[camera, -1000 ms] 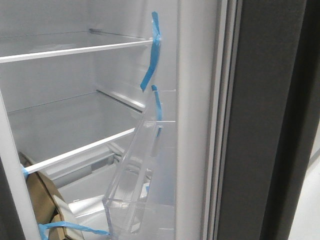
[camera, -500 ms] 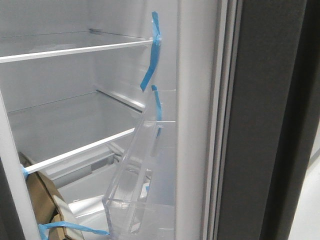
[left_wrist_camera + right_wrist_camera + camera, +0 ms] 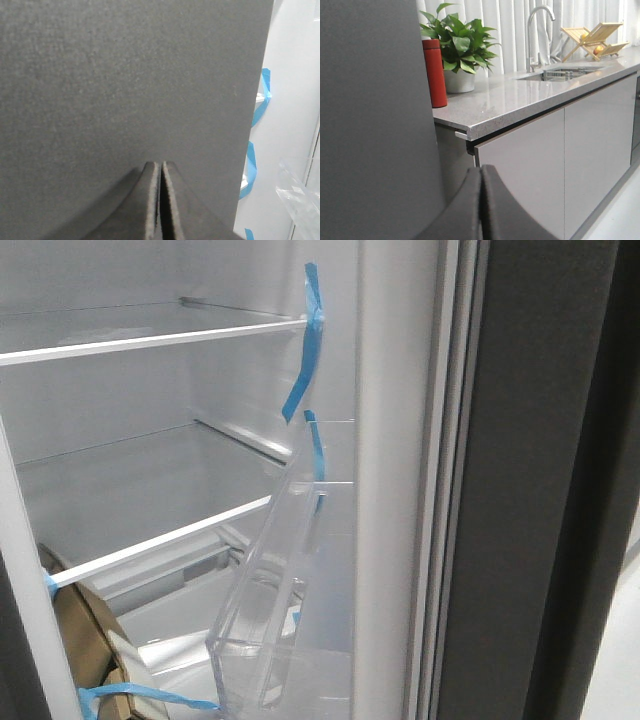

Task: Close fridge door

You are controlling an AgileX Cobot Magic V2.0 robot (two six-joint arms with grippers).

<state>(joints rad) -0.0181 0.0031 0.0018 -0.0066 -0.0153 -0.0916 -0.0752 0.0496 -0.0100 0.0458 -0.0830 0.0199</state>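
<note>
Directly ahead of left fingers (image 3: pixel 160 200), pressed closed: fridge door (image 3: pixel 125 80) outer face, long axis vertical. Right fingers (image 3: pixel 481 205) also closed, facing away toward cabinets (image 3: pixel 560 160).

A speckled grey countertop (image 3: pixel 520 102) ran along pale glossy cabinet fronts (image 3: pixel 560 160). On it stood a red cylindrical bottle (image 3: pixel 434 73) just beside a leafy green plant (image 3: pixel 460 42) in a pale pot. Farther along, a curved chrome faucet (image 3: pixel 537 30) rose over a sink (image 3: pixel 560 74), and a wooden dish rack (image 3: pixel 595 36) sat beyond. White curtains (image 3: pixel 512 27) hung behind, brightly lit. A pale floor (image 3: pixel 620 222) showed below the cabinets.
</note>
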